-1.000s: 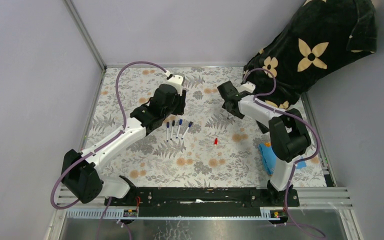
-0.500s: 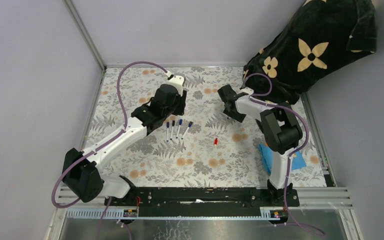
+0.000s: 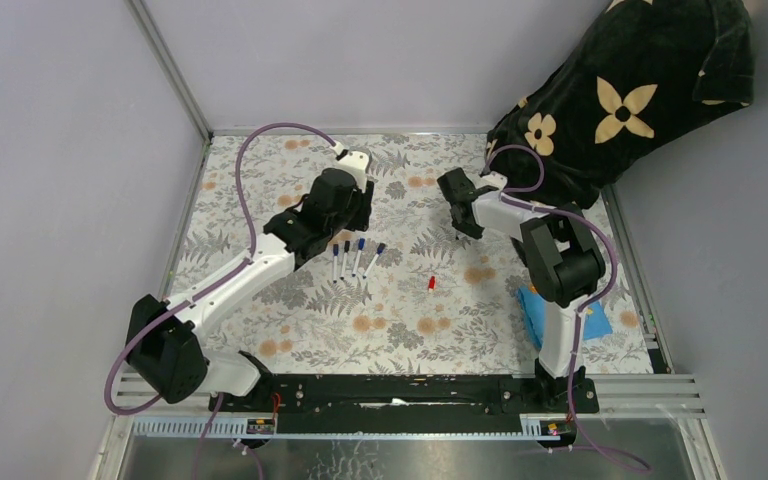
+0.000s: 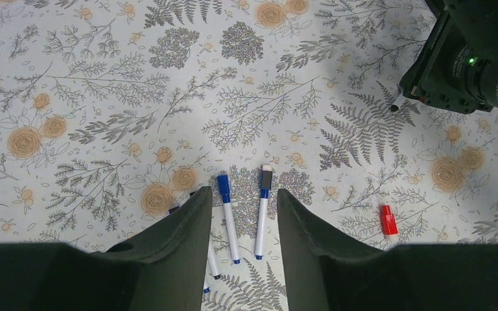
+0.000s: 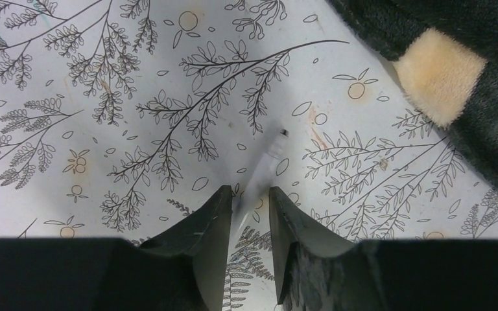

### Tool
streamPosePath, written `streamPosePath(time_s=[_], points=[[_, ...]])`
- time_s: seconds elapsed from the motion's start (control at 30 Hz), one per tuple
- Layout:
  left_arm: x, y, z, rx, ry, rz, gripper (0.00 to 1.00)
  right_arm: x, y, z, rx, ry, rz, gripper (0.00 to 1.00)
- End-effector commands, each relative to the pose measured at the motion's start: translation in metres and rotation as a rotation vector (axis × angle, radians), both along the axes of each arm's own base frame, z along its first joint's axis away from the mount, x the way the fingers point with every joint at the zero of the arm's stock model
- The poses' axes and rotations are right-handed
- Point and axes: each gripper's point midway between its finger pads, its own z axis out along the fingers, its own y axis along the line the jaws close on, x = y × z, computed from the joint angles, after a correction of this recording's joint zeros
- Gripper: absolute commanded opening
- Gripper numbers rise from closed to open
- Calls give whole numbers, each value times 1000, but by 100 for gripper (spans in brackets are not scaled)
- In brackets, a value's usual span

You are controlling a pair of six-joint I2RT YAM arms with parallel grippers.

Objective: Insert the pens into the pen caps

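Several white pens (image 3: 353,258) lie side by side on the floral mat. My left gripper (image 4: 242,194) hangs part open well above them. Two of the pens (image 4: 230,220) show between its fingers, one with a blue cap (image 4: 223,184), one with a black cap (image 4: 266,176). A red cap (image 3: 431,284) lies alone to the right, the same red cap (image 4: 388,220) in the left wrist view. My right gripper (image 5: 249,191) sits at the back of the mat, closing on a blurred white pen (image 5: 264,165) whose dark tip points away. From above, the right gripper (image 3: 460,226) hides that pen.
A dark cloth with cream flowers (image 3: 630,100) drapes over the back right corner and reaches close to the right gripper. A blue cloth (image 3: 545,318) lies near the right arm's base. Grey walls bound the mat (image 3: 410,330) at the left and the back.
The right gripper's fingers have closed in on the pen, and the right arm's elbow swung left and forward. The left arm has stayed still.
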Motion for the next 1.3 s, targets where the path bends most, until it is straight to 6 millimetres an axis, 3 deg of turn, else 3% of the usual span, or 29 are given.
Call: streamPosePath(time_s=[0.0, 0.27, 0.43, 0.53, 0.63, 0.73, 0.8, 0.93, 1.07, 1.27], points=[[7, 0, -2, 5, -7, 11, 48, 0, 6, 4, 71, -54, 30, 33], [6, -4, -1, -18, -5, -1, 48, -10, 23, 18, 186, -106, 138, 14], [2, -12, 4, -56, -10, -42, 48, -9, 44, 42, 264, -148, 281, 11], [-3, -20, 9, -103, -18, -80, 49, -13, 75, 67, 381, -201, 478, 11], [-6, -21, 18, -164, -40, -78, 49, -29, 124, 109, 588, -322, 768, 10], [-13, -28, 30, -240, -65, -112, 50, -44, 144, 150, 724, -505, 900, 11], [-19, -33, 40, -292, -87, -149, 51, -51, 148, 180, 777, -645, 943, 11], [-30, -38, 60, -383, -137, -208, 53, -61, 145, 219, 846, -819, 926, 10], [-42, -41, 78, -471, -193, -271, 53, -72, 134, 244, 884, -975, 871, 8], [-61, -53, 96, -552, -228, -414, 55, -95, 145, 279, 962, -1137, 881, 7]])
